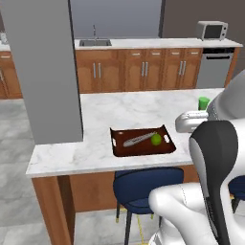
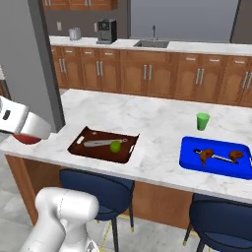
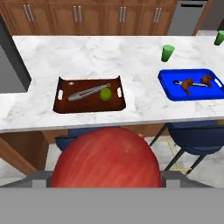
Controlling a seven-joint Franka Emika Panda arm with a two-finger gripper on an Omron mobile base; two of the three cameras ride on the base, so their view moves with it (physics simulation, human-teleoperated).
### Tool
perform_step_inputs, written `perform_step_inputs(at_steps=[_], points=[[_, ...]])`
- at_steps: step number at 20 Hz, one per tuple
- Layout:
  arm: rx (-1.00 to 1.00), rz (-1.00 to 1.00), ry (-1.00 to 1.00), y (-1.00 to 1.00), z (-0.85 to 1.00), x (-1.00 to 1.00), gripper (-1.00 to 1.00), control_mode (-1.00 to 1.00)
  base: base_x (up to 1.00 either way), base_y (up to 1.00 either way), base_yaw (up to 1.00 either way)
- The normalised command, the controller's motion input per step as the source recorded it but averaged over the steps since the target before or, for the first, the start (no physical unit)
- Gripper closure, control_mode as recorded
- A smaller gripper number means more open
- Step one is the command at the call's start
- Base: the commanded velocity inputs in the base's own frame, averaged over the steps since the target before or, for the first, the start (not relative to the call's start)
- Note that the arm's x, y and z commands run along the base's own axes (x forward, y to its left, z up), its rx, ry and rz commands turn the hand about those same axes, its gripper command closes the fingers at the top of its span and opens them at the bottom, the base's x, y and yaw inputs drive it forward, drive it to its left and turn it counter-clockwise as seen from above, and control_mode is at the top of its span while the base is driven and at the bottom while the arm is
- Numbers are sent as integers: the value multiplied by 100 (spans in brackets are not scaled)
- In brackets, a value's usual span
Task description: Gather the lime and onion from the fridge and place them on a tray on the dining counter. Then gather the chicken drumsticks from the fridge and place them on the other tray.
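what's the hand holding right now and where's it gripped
The hand holds the onion, gripped on its two opposite sides; the fingers themselves are visible at its left and right edges.

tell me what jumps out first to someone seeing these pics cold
The big dark-red onion held in the gripper, short of the dining counter, fills the lower hand view. Beyond it, a bright lime lies beside a grey utensil in the brown tray. To its right, chicken drumsticks lie on the blue tray.

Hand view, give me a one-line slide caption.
Gripper carries the onion toward the brown tray holding the lime.
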Motion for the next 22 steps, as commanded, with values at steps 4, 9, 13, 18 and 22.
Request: perform_step_inputs(at_steps=[4, 9, 13, 18, 22], points=[[0, 0, 0, 0, 0, 0, 100, 100, 50, 0, -19], [0, 0, 0, 0, 0, 0, 100, 100, 58, 0, -13], [0, 0, 0, 0, 0, 0, 100, 100, 62, 0, -8], [0, 0, 0, 0, 0, 0, 100, 100, 72, 0, -2], [3, 0, 0, 0, -1, 63, 100, -100, 19, 0, 0]])
